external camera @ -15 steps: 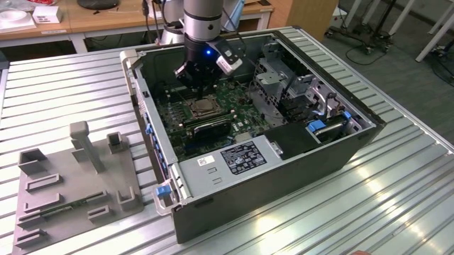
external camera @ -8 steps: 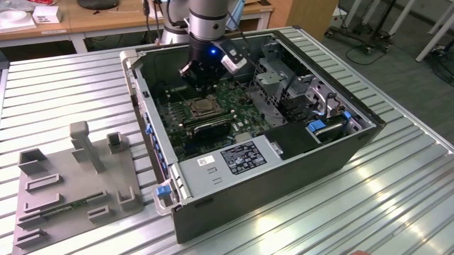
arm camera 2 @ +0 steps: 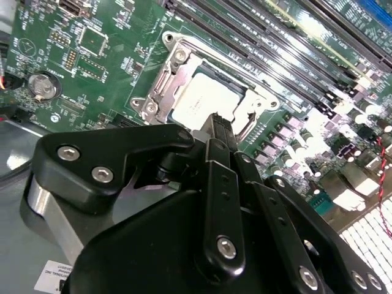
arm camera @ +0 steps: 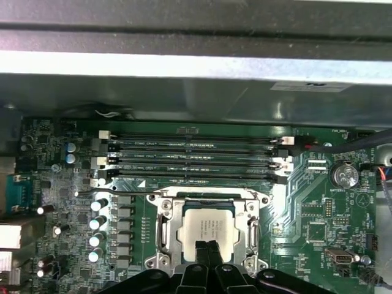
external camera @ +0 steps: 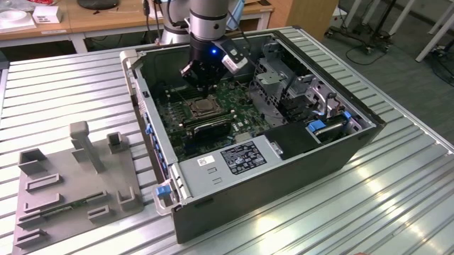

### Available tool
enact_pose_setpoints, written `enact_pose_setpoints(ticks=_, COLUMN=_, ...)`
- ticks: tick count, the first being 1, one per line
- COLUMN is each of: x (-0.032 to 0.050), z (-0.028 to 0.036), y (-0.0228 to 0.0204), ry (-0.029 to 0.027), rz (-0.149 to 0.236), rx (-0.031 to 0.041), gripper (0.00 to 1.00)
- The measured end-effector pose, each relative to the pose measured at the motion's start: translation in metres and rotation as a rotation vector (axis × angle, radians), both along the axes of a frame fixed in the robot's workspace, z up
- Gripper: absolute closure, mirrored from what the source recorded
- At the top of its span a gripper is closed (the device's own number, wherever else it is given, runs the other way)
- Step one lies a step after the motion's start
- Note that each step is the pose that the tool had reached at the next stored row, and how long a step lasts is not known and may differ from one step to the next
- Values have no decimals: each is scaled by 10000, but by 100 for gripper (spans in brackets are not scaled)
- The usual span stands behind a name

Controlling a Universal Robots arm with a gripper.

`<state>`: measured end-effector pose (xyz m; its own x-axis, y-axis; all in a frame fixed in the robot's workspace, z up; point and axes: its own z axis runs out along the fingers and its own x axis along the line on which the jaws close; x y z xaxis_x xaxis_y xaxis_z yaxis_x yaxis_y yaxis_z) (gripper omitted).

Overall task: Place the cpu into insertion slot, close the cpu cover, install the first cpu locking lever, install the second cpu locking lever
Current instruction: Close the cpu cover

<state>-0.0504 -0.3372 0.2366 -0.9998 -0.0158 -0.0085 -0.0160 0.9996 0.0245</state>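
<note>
Gripper (arm camera: 206, 246) tips pressed together, empty, just above the cpu (arm camera: 208, 225).
They hang over its edge farthest from the memory slots (arm camera: 196, 160); the cpu cover (arm camera: 164, 231) lies flat around it.

Ribbed metal table (external camera: 64, 90) spans the scene, slats running from the exterior view's left to its right. Light glares in bright patches on the near slats at the exterior view's right. Far side, at the exterior view's left: wooden desk (external camera: 106, 21) carrying white boxes (external camera: 46, 13). Far side, at the exterior view's right: grey floor (external camera: 397, 69), black castor base (external camera: 362, 42), white legs (external camera: 438, 29).
</note>
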Motion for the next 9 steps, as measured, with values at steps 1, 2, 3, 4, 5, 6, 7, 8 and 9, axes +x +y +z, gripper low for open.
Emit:
enact_pose_setpoints(ticks=1, x=0, z=-1, y=0, ry=-26, rz=1, rx=1, gripper=89)
enact_pose_setpoints(ticks=2, x=0, z=-1, y=0, ry=-27, rz=1, rx=2, gripper=89)
enact_pose_setpoints(ticks=3, x=0, z=0, y=0, ry=-27, rz=1, rx=0, gripper=89)
enact_pose_setpoints(ticks=4, x=0, z=0, y=0, ry=-27, rz=2, rx=-1, gripper=89)
enact_pose_setpoints(ticks=5, x=0, z=0, y=0, ry=-27, rz=1, rx=-1, gripper=89)
enact_pose_setpoints(ticks=6, x=0, z=-4, y=0, ry=-31, rz=1, rx=-1, gripper=89)
enact_pose_setpoints(ticks=7, x=0, z=-14, y=0, ry=-35, rz=1, rx=-2, gripper=89)
enact_pose_setpoints(ticks=8, x=0, z=-26, y=0, ry=-37, rz=1, rx=0, gripper=89)
enact_pose_setpoints(ticks=9, x=0, z=-38, y=0, ry=-37, rz=1, rx=-1, gripper=89)
